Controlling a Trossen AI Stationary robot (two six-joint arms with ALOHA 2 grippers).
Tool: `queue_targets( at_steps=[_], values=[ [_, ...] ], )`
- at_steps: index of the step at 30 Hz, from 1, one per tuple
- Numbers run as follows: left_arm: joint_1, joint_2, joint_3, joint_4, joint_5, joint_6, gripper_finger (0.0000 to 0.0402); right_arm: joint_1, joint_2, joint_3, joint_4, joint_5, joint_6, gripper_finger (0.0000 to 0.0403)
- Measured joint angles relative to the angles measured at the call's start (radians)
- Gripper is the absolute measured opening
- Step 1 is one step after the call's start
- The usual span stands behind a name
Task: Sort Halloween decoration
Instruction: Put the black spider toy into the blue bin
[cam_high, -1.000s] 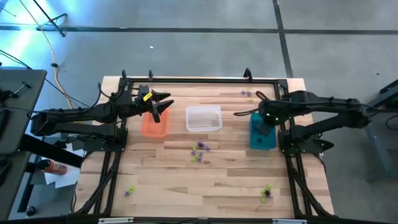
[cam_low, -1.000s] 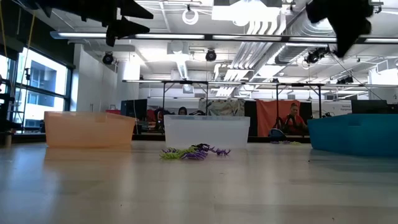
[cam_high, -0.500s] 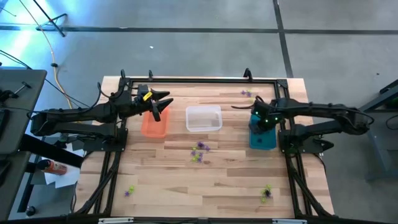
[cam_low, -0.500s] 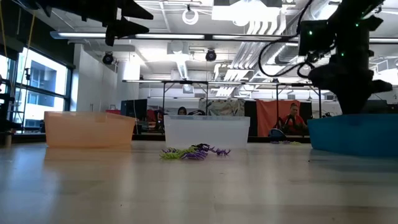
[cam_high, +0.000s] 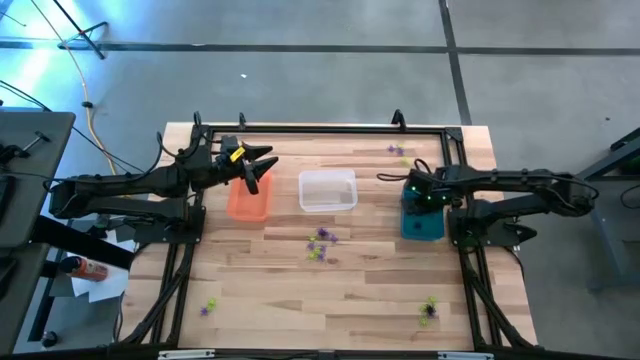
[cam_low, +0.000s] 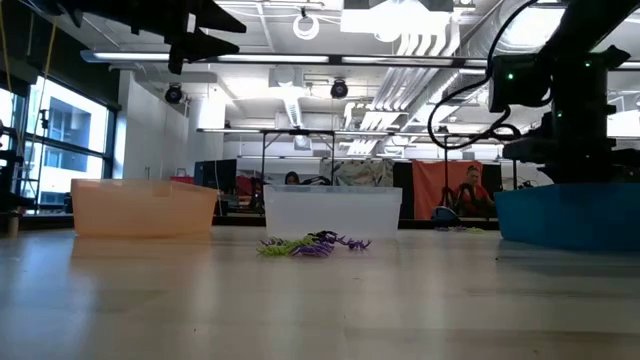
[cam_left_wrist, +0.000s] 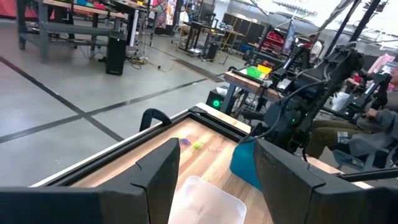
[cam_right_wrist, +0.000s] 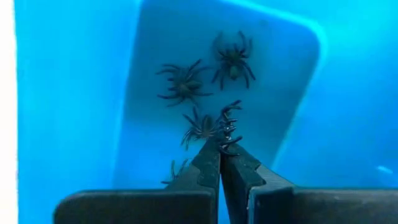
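Bench open along its near edge, three bins in a row block the middle, spider clusters scattered between.

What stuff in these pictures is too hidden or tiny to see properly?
- Inside the orange bin: high view, the left gripper covers part; low view shows only its cloudy wall.
- Spider colours in the teal bin: right wrist view tints everything blue.
- Right gripper: shut on a spider, mostly hidden by its fingertips.
- Trinkets near the table's front corners: too small to count.
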Motion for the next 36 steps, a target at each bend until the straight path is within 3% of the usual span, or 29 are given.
queue_targets(
  at_steps=[6,16,29,36],
  values=[
    [0.000,0.000,0.000,0.000,-0.003,0.000,0.0190,0.000,0.001,-0.011,0.017,0.058,0.050,0.0000],
    [0.000,0.000,0.000,-0.001,-0.003,0.000,0.0190,0.000,0.001,-0.011,0.025,0.046,0.066,0.0006],
    [0.000,0.000,0.001,-0.002,-0.003,0.000,0.0190,0.000,-0.001,0.004,0.001,0.061,0.088,0.0136],
    [0.000,0.000,0.001,-0.001,-0.003,0.024,0.0190,0.000,-0.043,0.115,-0.035,0.088,0.008,0.0169]
  ],
)
